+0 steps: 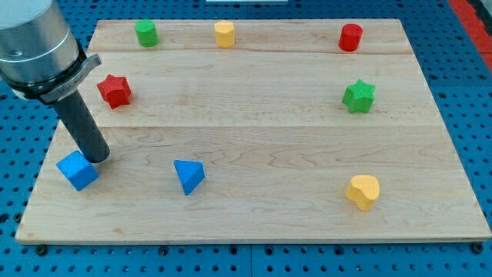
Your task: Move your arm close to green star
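Surface (254, 131) of pale wood fills the frame; the green star (358, 95) sits at right, above centre. Best route: sweep rightward across bare middle, passing above the blue triangular block (188, 176). My tip (98, 158), a plain rod gripping nothing, touches the blue cube (78, 170) at lower left, pointing straight down.

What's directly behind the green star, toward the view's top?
Behind the green star only bare wooden board shows, with the red cylinder farther up. Nothing there is covered. My tip sits far left, beside the blue cube.
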